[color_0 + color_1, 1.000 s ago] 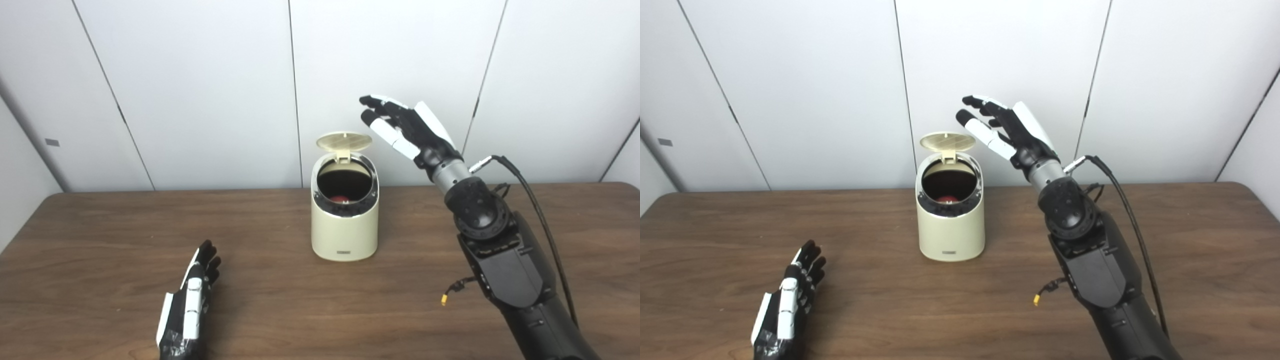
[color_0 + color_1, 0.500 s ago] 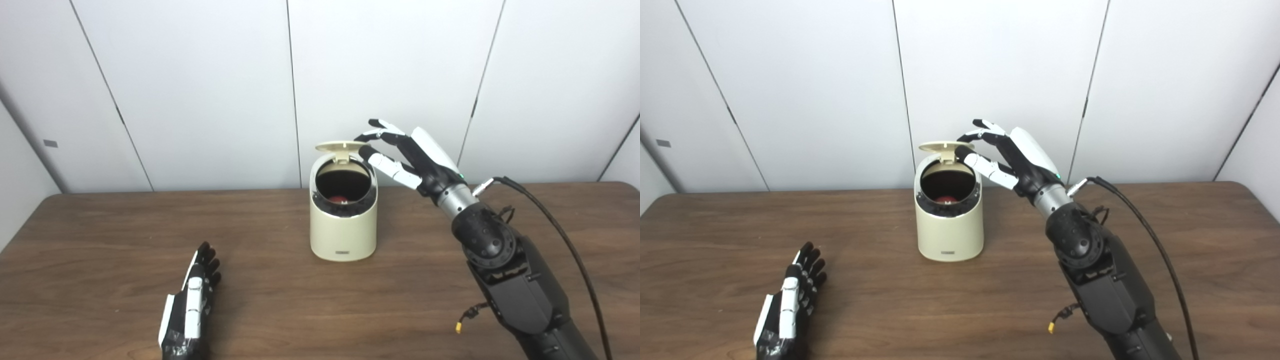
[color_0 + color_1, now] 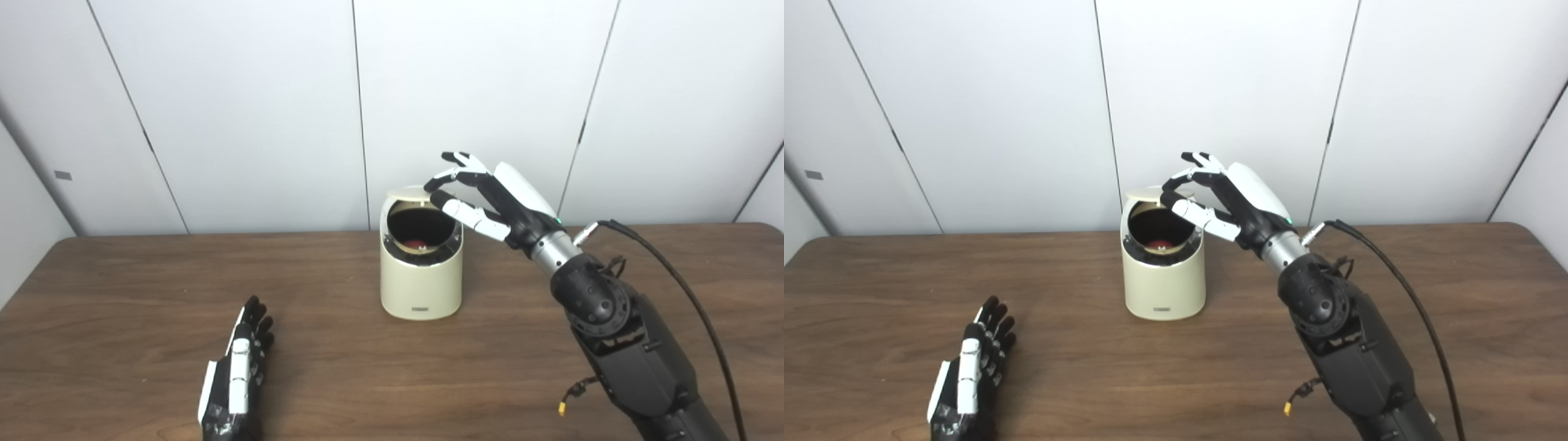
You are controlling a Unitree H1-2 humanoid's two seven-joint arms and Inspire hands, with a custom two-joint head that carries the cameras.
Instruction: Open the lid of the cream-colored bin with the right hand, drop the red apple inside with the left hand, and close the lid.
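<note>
The cream-colored bin (image 3: 420, 282) stands upright at the middle of the wooden table (image 3: 122, 306). Its round lid (image 3: 409, 194) is still raised at the back, with most of the dark opening showing. The red apple (image 3: 416, 245) lies inside the bin, partly visible through the opening. My right hand (image 3: 484, 199) is above the bin's right rim, fingers apart and curled down, fingertips resting on top of the lid. My left hand (image 3: 239, 367) is held above the table at the front left, open and empty.
A white panelled wall (image 3: 245, 110) stands right behind the table. My right forearm (image 3: 618, 343) with a black cable (image 3: 692, 306) crosses the table's right side. A small yellow connector (image 3: 561, 411) dangles under the arm.
My right hand came down from high beside the bin onto the lid and pushed it partway down. The left hand stayed still.
</note>
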